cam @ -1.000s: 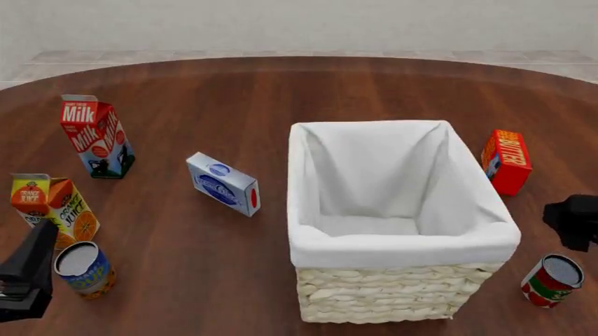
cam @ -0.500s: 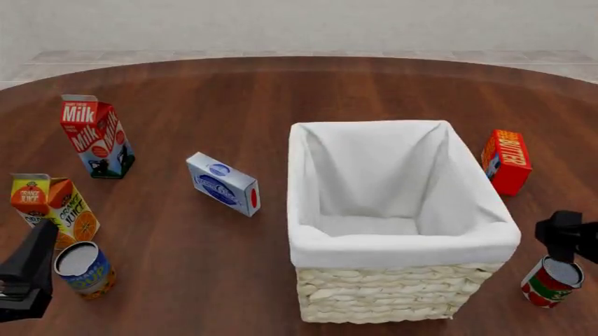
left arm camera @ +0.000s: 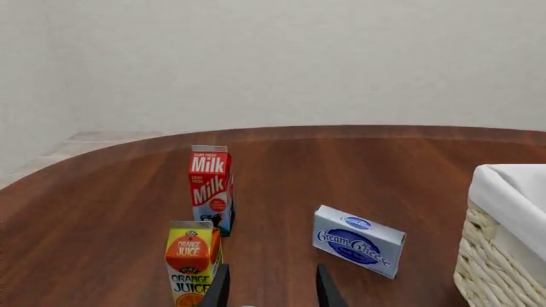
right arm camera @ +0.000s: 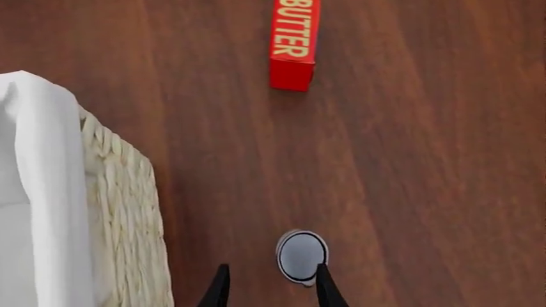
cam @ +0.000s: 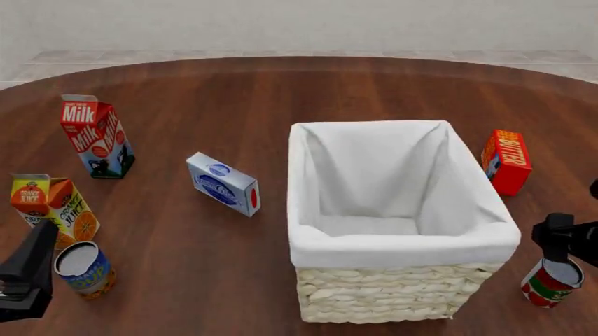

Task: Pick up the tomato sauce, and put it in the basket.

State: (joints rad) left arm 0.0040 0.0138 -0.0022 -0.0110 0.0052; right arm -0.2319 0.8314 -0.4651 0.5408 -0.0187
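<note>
The tomato sauce is a small can with a red label and silver-grey top, standing on the table right of the basket. My right gripper hovers just above it, open. In the right wrist view the tomato sauce's top lies under one fingertip, not centred in the right gripper. The wicker basket with white lining stands beside it. At the near left, my left gripper is open and holds nothing; the left wrist view shows the left gripper the same way.
A red butter box stands behind the tomato sauce. On the left are a milk carton, an orange juice carton, a blue-and-yellow can and a cream cheese box.
My right gripper has shifted left and down, coming over the tomato sauce. The left arm and all objects have stayed still.
</note>
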